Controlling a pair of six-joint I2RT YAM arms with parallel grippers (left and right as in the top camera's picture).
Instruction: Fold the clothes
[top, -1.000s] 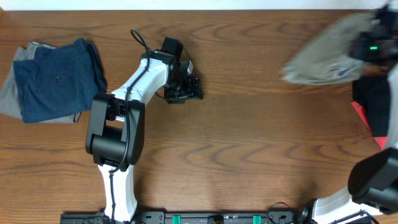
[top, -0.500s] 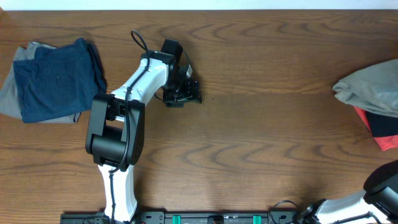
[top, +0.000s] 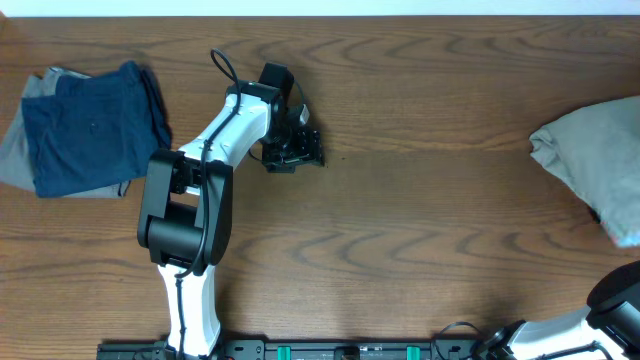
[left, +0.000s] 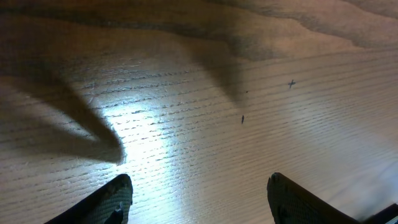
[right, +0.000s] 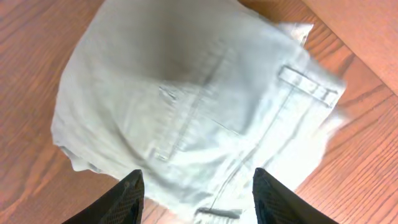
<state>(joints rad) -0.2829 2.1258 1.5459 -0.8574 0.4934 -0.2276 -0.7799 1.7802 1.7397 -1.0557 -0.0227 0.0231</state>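
Note:
The khaki trousers (top: 590, 155) lie in a bunched heap at the table's right edge. In the right wrist view the trousers (right: 186, 93) fill the picture below my right gripper (right: 198, 177), waistband loops and a pocket showing. That gripper is open and holds nothing. A folded navy garment (top: 90, 125) rests on a grey garment (top: 15, 155) at the far left. My left gripper (top: 295, 150) hovers left of the table's middle. It is open over bare wood (left: 199, 183), far from any cloth.
The left arm (top: 200, 170) reaches from the front edge up toward the table's middle. Part of the right arm (top: 615, 295) shows at the bottom right corner. Bare wood lies between the two heaps of cloth. The table's edge (right: 348, 50) runs just beyond the trousers.
The right gripper, shut on the lifted trousers a second ago, has opened. The trousers have dropped onto the table's right edge, covering a red and black thing. The left arm has not moved.

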